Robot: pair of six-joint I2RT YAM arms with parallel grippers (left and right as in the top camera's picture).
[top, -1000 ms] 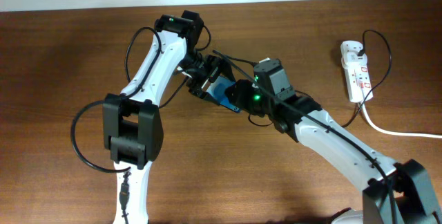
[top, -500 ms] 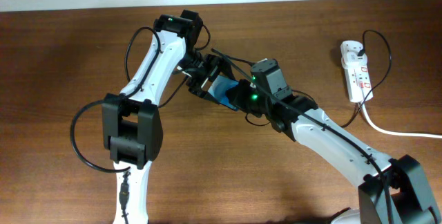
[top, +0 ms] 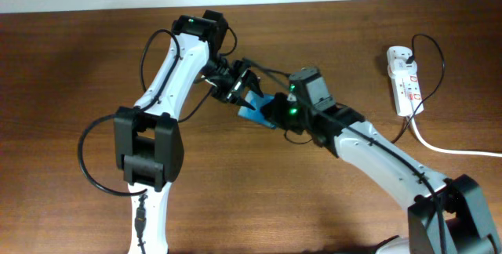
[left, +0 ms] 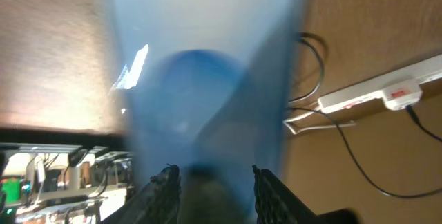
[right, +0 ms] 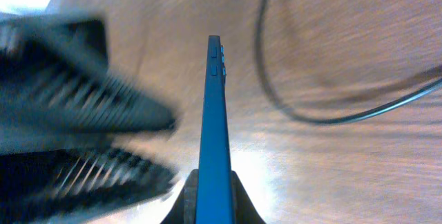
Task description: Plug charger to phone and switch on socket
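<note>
Phone (top: pixel 255 111) mid-frame, on edge above desk (top: pixel 78 66), pinched by right gripper (right: pixel 213 191). Left gripper (left: pixel 215 182) blurred; not pinching. Since 0.5 s ago it closed partway around phone. Charger (right: pixel 331 120) likely unplugged. Socket (top: pixel 405 81) far right, untouched.

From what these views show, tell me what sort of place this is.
Probably a robotics lab bench: a left arm and right arm work over a wooden table, a white power strip lies toward its right side, and the left wrist view shows what looks like cluttered equipment beyond the table edge.
</note>
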